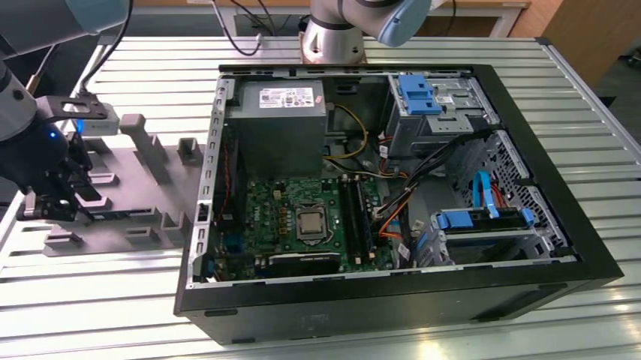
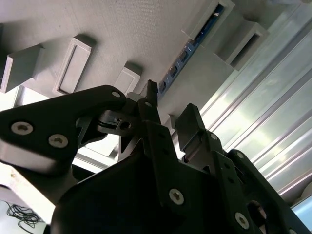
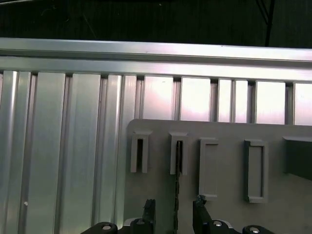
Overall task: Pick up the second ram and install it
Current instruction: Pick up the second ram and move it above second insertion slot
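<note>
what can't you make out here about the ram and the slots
- Second ram: edge-on in the first wrist view, a thin dark line between the fingers of the open tool; its chips are hidden and its near end runs off the picture edge.
- Second wrist view: the tool's body covers the ram's near end, so contact cannot be judged.
- Motherboard slots: too small and dark in the exterior view to tell whether any is filled.

Slatted aluminium table under glare
</note>
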`<action>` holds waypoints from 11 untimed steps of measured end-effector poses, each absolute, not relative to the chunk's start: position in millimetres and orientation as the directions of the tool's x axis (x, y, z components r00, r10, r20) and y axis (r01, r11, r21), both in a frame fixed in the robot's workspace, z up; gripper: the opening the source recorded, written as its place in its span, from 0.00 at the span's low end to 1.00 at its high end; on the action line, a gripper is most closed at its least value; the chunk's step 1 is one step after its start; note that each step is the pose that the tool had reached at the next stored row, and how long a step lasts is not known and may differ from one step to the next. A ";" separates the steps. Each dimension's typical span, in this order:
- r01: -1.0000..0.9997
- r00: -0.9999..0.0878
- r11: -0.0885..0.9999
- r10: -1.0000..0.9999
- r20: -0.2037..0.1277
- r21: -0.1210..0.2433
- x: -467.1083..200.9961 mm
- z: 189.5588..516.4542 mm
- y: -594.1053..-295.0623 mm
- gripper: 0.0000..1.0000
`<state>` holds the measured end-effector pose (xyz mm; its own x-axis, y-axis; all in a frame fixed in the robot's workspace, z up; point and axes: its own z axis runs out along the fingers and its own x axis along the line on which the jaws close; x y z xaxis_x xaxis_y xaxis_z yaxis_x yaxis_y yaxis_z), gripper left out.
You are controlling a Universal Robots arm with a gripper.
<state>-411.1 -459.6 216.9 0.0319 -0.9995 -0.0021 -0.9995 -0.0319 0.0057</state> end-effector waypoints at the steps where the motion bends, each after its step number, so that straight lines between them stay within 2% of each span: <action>1: -0.999 0.032 -0.032 -0.999 -0.002 0.006 -411.1 216.7 -459.6 0.43; 11: -0.999 0.032 -0.032 -0.999 -0.002 0.006 -411.1 216.3 -459.6 0.43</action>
<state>-411.1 -459.6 216.3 0.0317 -0.9995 -0.0020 -0.9995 -0.0317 0.0058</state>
